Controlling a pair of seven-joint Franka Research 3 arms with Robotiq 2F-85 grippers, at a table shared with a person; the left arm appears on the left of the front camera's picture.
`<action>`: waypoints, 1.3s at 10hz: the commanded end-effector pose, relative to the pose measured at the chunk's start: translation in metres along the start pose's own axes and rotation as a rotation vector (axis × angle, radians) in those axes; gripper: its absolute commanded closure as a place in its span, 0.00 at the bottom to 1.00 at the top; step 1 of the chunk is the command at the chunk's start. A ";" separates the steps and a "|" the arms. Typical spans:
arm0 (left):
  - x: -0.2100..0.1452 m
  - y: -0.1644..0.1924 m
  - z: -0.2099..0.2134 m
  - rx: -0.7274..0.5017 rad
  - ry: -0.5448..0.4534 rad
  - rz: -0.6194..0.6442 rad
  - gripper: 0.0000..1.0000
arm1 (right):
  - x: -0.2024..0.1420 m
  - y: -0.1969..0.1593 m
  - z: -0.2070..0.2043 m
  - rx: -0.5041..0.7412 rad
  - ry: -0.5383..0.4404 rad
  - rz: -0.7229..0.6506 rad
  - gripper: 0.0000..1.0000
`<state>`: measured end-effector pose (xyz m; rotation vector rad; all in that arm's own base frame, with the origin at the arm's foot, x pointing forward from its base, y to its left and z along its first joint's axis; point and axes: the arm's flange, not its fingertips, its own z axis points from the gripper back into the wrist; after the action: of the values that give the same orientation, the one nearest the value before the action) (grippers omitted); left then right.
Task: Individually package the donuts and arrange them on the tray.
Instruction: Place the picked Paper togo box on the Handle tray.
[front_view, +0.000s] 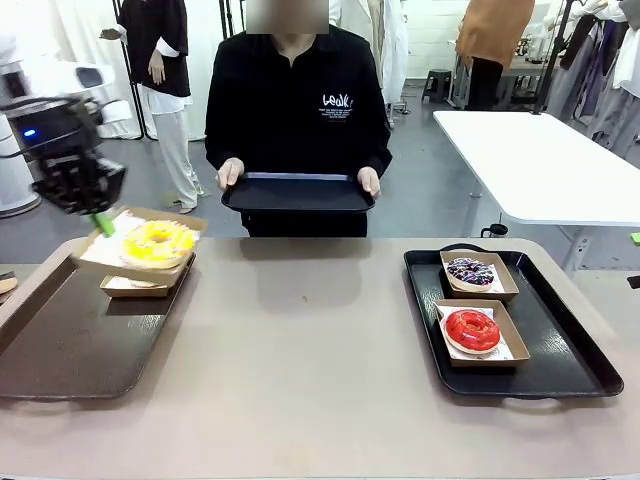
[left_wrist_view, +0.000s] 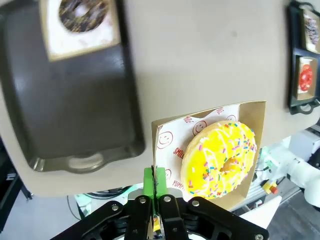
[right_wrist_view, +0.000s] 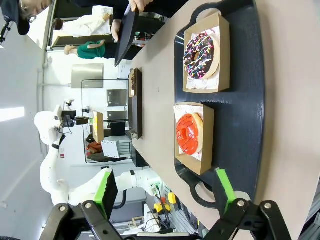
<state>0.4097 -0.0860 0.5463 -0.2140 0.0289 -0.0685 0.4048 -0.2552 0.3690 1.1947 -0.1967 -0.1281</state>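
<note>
The left hand (left_wrist_view: 156, 200), green pads pressed together on the edge of a shallow brown cardboard box (left_wrist_view: 252, 120), holds it lifted at the left of the front view. In it sits the glossy yellow donut (left_wrist_view: 220, 160) with sprinkles. The right hand (right_wrist_view: 165, 192) gapes wide above a black tray (right_wrist_view: 245, 95) holding 2 boxed rings: the red donut (right_wrist_view: 189, 134) and the sprinkled dark donut (right_wrist_view: 202, 55). A chocolate donut (left_wrist_view: 82, 12) rests on the left tray (left_wrist_view: 75, 105).
</note>
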 end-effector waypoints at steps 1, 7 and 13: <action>-0.016 0.046 -0.010 0.007 -0.041 0.027 0.99 | 0.001 0.002 0.000 0.004 -0.006 -0.014 0.00; -0.017 0.115 -0.038 0.181 -0.007 0.156 0.99 | 0.001 0.002 0.000 0.004 -0.006 -0.014 0.00; -0.018 0.118 -0.038 0.152 0.004 0.138 0.99 | 0.001 0.002 0.000 0.004 -0.006 -0.014 0.00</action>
<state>0.3999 0.0217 0.4817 -0.0441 0.0503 0.0753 0.4047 -0.2554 0.3689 1.1948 -0.1969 -0.1286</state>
